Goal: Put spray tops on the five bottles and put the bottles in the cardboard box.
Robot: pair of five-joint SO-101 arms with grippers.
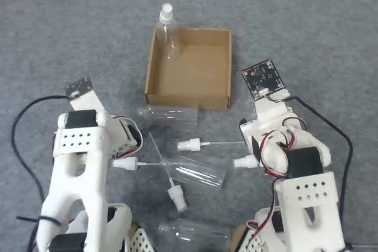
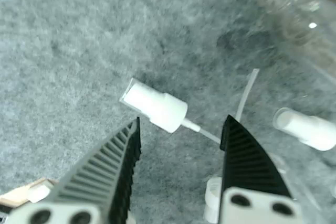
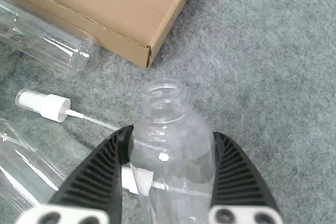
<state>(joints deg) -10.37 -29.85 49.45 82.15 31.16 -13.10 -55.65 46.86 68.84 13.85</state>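
My right gripper [image 3: 172, 136] is shut on a clear uncapped bottle [image 3: 168, 129], its open neck toward the cardboard box [image 3: 131, 19]. My left gripper [image 2: 182, 123] hangs open just above a white spray top [image 2: 155, 107] lying on the grey mat; the cap sits beyond the fingertips, untouched. In the high view the box [image 1: 158, 63] stands at the middle back, with a capped bottle [image 1: 168, 32] leaning at its far left corner. Three uncapped bottles lie on the mat [image 1: 168, 114] [image 1: 198, 172] [image 1: 192, 231]. Loose spray tops [image 1: 189, 144] [image 1: 125, 163] [image 1: 177, 198] [image 1: 245, 161] lie among them.
The left arm [image 1: 80, 163] and right arm [image 1: 301, 187] flank the clutter in the middle front. Cables trail from both arms. Open grey mat [image 1: 71, 39] spreads to the left and right of the box.
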